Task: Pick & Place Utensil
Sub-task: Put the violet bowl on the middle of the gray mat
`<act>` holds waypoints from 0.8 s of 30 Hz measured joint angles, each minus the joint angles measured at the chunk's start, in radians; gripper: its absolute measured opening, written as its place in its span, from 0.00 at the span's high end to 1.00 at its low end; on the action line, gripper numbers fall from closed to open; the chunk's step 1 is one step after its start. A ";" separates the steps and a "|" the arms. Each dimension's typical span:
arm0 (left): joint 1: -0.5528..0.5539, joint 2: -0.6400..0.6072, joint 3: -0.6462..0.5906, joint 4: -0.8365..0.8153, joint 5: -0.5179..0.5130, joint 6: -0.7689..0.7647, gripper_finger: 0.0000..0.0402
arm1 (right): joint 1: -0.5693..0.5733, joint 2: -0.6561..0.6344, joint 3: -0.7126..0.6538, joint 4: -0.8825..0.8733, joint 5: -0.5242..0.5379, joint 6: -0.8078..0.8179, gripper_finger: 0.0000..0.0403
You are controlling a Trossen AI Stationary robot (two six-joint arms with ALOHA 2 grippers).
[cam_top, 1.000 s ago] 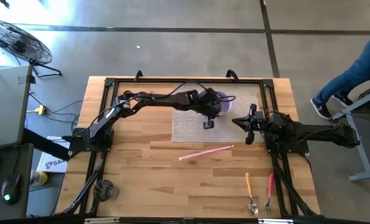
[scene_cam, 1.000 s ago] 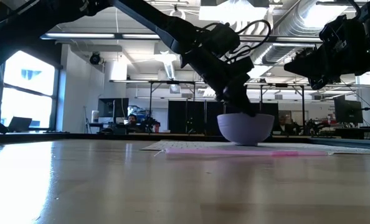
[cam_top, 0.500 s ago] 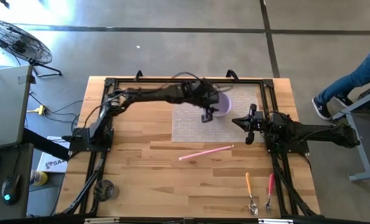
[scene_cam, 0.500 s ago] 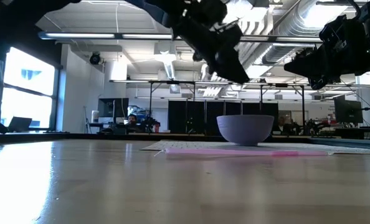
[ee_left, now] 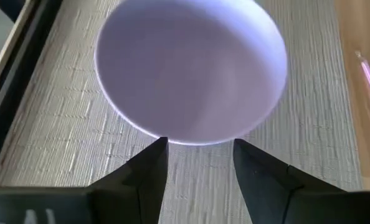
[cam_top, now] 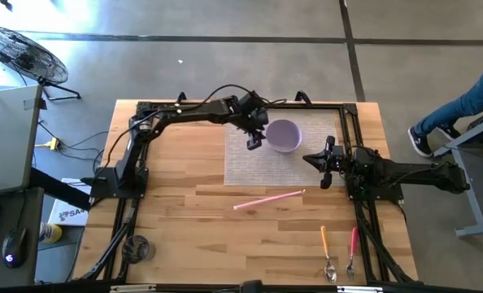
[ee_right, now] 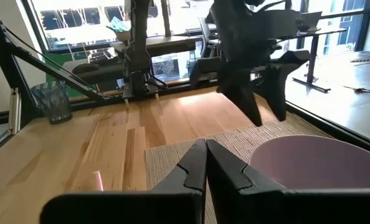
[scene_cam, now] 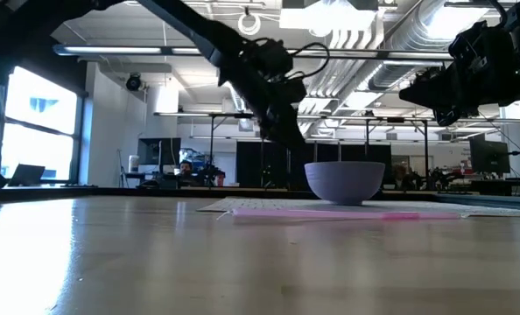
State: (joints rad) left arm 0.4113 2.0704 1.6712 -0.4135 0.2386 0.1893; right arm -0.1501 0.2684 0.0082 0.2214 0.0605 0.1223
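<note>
A pale purple bowl [cam_top: 284,135] sits on the woven grey placemat [cam_top: 262,167] at the far middle of the wooden tabletop [cam_top: 184,220]. The left gripper [cam_top: 254,140] hangs above the mat just beside the bowl, on its left side, and its fingers [ee_left: 149,171] stand apart with nothing between them; from its own camera the bowl's rim lies just past the fingertips. In the low view that gripper [scene_cam: 282,131] is clear of the tabletop, a little higher than the bowl's rim [scene_cam: 345,166].

The right gripper [cam_top: 324,159] waits on the other side of the bowl, near the mat's right edge, with its fingers [ee_right: 200,163] pressed together and holding nothing.

A long pink utensil [cam_top: 268,199] lies flat on the bare wood just in front of the mat, angled slightly, well apart from both grippers. Two more utensils, one with an orange handle [cam_top: 324,242] and one with a red handle [cam_top: 353,244], lie side by side near the front right corner.

A person's leg in jeans [cam_top: 461,98] shows on the floor beyond the right of the table.
</note>
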 joint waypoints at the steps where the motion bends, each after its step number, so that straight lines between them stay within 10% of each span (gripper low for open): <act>1: 0.006 -0.001 -0.020 0.026 0.007 -0.002 0.56 | 0.000 0.000 0.000 0.000 0.000 0.000 0.99; 24: -0.070 -0.001 -0.188 0.335 -0.151 -0.035 0.56 | 0.000 0.000 0.000 0.000 0.000 0.000 0.99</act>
State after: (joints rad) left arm 0.3416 2.0689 1.4830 -0.0786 0.0875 0.1543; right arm -0.1499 0.2684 0.0086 0.2214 0.0605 0.1224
